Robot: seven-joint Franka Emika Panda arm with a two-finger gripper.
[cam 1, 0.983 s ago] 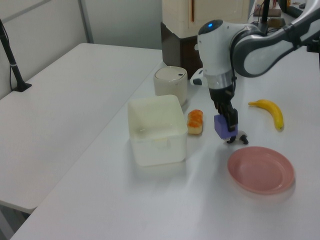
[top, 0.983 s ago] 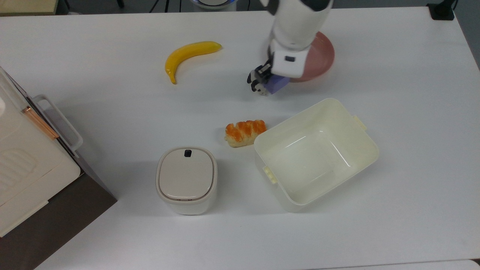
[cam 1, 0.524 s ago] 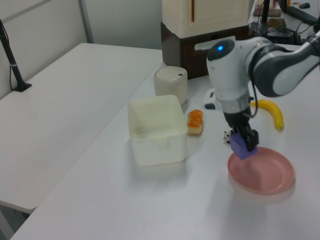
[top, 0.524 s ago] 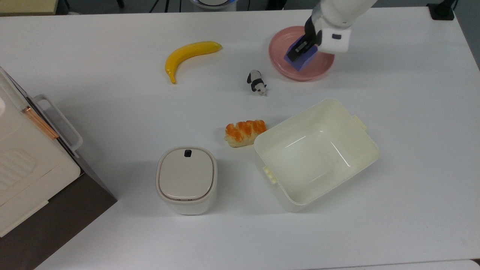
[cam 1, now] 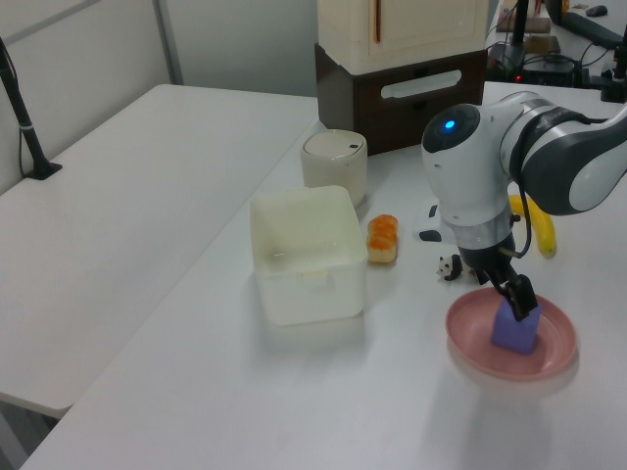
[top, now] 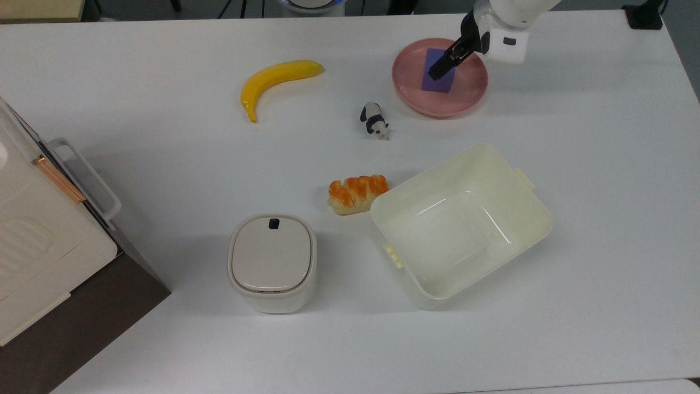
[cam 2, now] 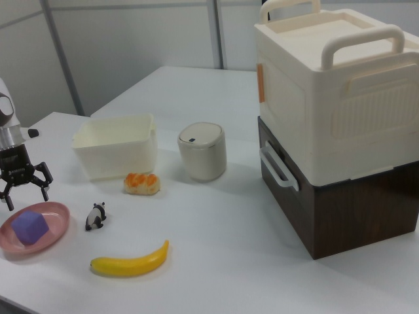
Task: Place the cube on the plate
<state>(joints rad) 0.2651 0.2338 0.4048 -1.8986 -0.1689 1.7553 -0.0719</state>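
Note:
The purple-blue cube (top: 437, 77) sits flat inside the salmon-pink plate (top: 411, 94) at the top view's upper right. My gripper (top: 455, 54) hangs just above the cube, open, with its fingers clear of the cube's faces. In the left view the cube (cam 1: 514, 331) rests on the plate (cam 1: 470, 339) right under the gripper (cam 1: 515, 294). In the right view the gripper (cam 2: 25, 194) stands spread over the cube (cam 2: 29, 227), which lies on the plate (cam 2: 56, 218).
A toy panda (top: 374, 120) stands just left of the plate in the top view. A banana (top: 273, 76) lies farther left. A bread roll (top: 357, 192) touches the cream tub (top: 426, 175). A lidded white canister (top: 272, 261) and a big cream box (top: 33, 219) stand lower left.
The gripper carried the cube from beside the panda over to the plate, set it down there and opened. The cube now lies free on the plate.

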